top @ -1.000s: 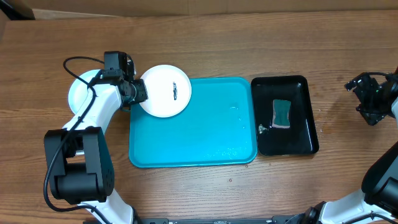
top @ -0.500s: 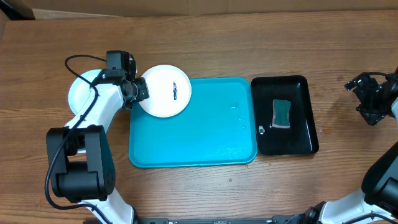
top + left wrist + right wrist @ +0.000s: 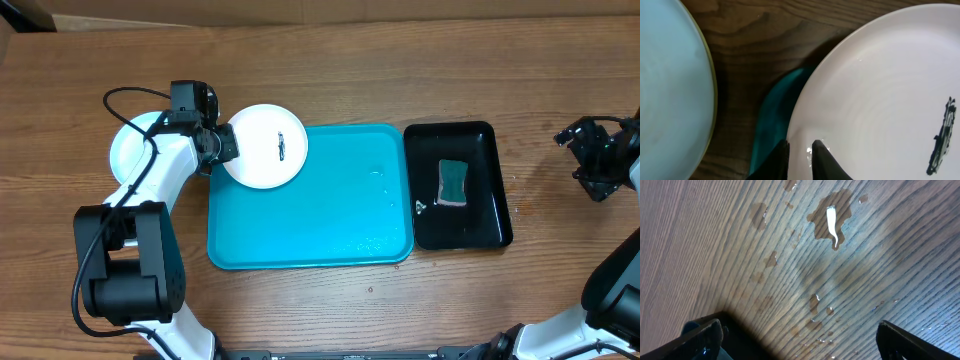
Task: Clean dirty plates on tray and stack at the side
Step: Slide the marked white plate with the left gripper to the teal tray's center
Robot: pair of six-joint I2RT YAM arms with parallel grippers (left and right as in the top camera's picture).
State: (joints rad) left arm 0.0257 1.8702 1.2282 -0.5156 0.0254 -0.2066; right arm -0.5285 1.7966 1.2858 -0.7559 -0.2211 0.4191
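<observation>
A white plate [image 3: 262,150] with a dark smear [image 3: 281,146] lies over the far left corner of the turquoise tray [image 3: 320,220], part of it past the tray's edge. My left gripper [image 3: 224,147] is still part open at its left rim. In the left wrist view the two fingers [image 3: 822,160] stand close together across the rim of the white plate [image 3: 880,100], with the tray [image 3: 772,115] underneath. To the left, on the wood, sits a pale blue plate [image 3: 125,152], with a yellow-green edge [image 3: 714,100] showing under it. My right gripper [image 3: 590,160] hangs open at the far right.
A glossy black tray [image 3: 490,225] with a green sponge [image 3: 453,183] stands right of the turquoise tray. Water drops [image 3: 832,215] lie on the wood below my right gripper [image 3: 807,340]. The left arm's cable [image 3: 125,97] loops over the table.
The left wrist has shifted very slightly at the plate's rim. The white plate and the right arm have stayed where they were.
</observation>
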